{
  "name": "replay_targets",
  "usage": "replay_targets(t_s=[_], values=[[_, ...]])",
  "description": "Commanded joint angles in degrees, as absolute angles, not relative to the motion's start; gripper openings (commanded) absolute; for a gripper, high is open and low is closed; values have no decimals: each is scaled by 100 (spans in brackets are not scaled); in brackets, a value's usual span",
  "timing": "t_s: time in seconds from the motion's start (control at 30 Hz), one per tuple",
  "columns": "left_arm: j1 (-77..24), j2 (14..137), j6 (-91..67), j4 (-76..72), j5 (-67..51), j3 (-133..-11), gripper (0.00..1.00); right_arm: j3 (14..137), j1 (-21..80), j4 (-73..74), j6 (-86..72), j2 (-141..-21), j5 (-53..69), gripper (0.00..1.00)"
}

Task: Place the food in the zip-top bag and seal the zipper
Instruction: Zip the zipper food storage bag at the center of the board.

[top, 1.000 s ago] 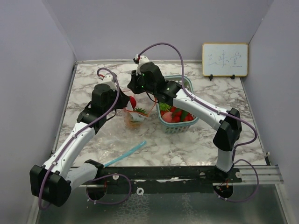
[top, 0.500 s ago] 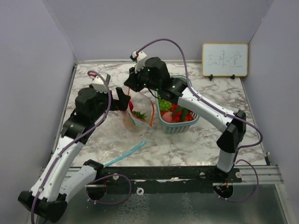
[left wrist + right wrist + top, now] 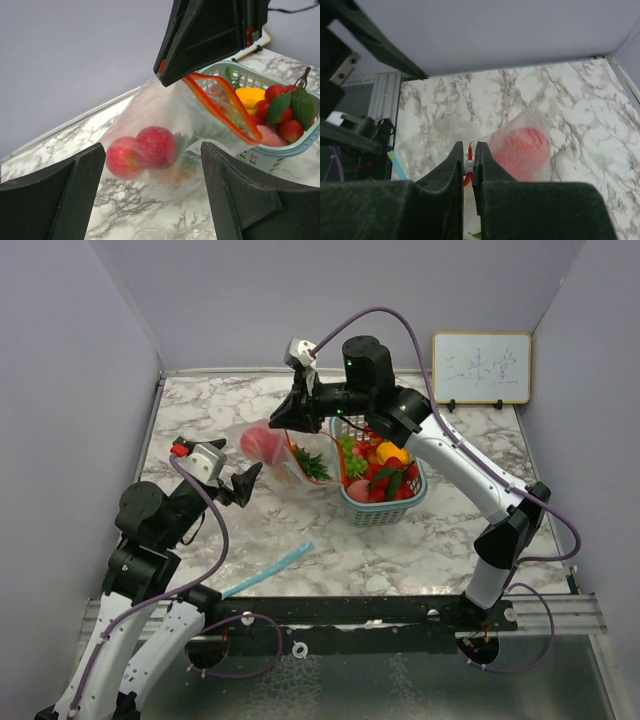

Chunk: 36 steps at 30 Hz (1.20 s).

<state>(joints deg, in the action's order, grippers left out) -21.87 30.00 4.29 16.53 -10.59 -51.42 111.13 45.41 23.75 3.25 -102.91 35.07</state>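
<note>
Retreated: left gripper, open; right gripper pinches bag beside basket.

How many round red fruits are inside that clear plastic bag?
2. The paler fruit and the redder fruit touch, low in the bag. More may be hidden behind them.

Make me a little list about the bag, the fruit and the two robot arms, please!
bag: zip-top bag, clear, held up by its mouth
zipper: orange zipper, open
in the bag: two red fruits
basket: teal basket beside the bag, with strawberries and a yellow piece inside
right jaws: shut on the bag's zipper edge
left jaws: open, empty, apart from the bag
also on the table: light blue strip
</note>
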Motion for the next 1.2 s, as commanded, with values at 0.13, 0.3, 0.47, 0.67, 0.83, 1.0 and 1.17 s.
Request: replay_targets(t_s=[0.13, 0.3, 0.47, 0.67, 0.83, 1.0, 1.17], values=[[-2198, 3254, 1351, 617, -2686, -4910, 88, 10873, 4596, 2869, 1486, -9496, 5538, 1], [-2202, 3295, 1285, 257, -3320, -4851, 90, 10504, 4597, 2880, 1602, -9285, 5719, 1], [-2197, 3430, 607, -139, -3926, -4797, 88, 10305, 4597, 2751, 1462, -9260, 5853, 1], [-2201, 3695, 25, -31, -4350, -4827, 76, 10135, 4597, 2487, 1267, -9204, 5829, 1], [-2198, 4047, -58, 267, -4322, -4803, 66, 10087, 4597, 2462, 1270, -9213, 6011, 1], [-2197, 4256, -40, 365, -4160, -4783, 63, 10081, 4597, 2626, 1440, -9218, 6134, 1], [-2197, 4222, -138, -3, -4094, -4649, 52, 10025, 4597, 2681, 1537, -9204, 6231, 1]])
